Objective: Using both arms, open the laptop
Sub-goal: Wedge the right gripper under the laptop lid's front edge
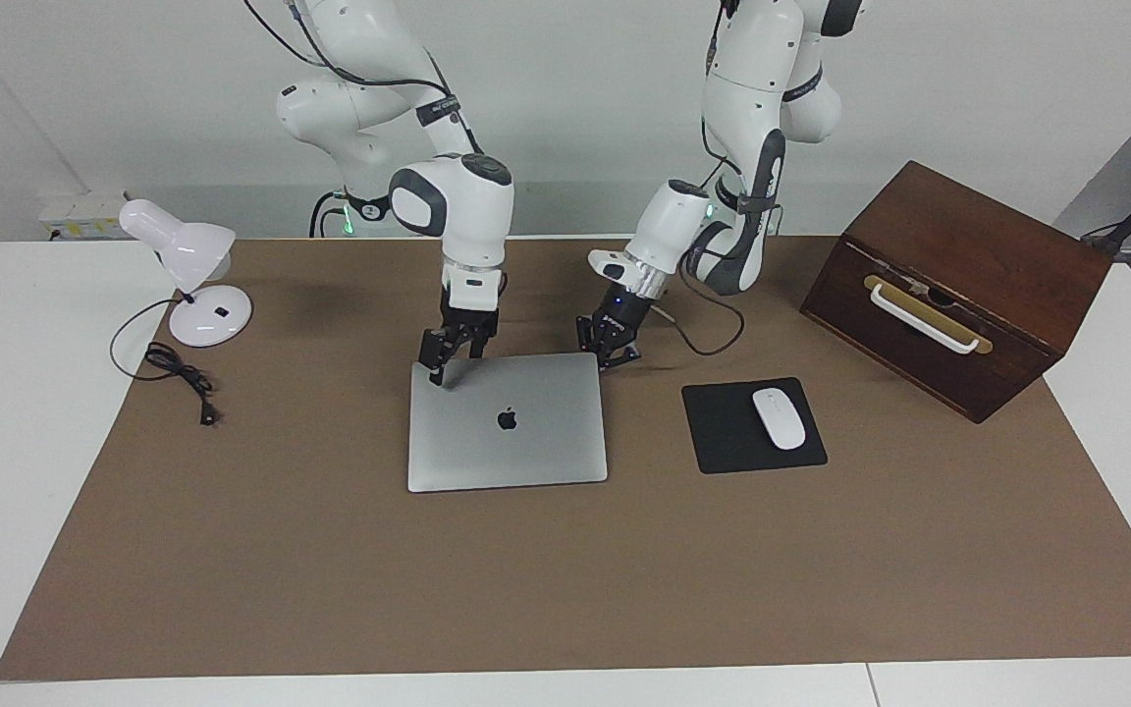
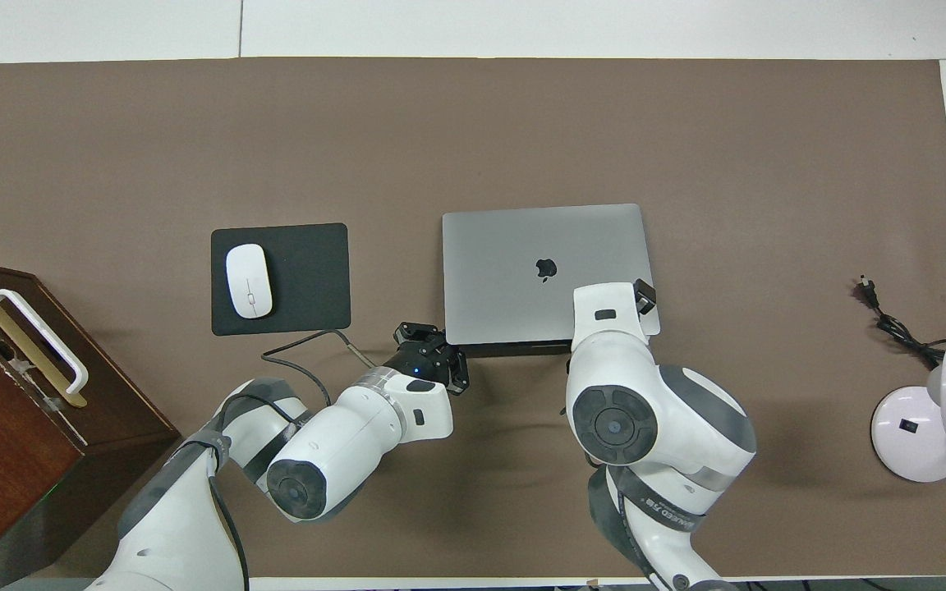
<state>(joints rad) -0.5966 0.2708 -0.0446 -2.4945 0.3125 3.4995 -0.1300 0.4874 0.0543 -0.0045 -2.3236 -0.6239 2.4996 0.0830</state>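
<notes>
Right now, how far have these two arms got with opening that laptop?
Done: both arms have reached the laptop at its edge nearest the robots. In hand: the left gripper, shut, sits at the corner toward the mouse pad; the right gripper is over the corner toward the lamp. Left: the lid is not raised by any amount I can see, so nearly all the opening remains.

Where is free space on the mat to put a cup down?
The mat is bare from the laptop and mouse pad out to its edge farthest from the robots. Crowded: the laptop's near edge, with the left gripper and right gripper.
</notes>
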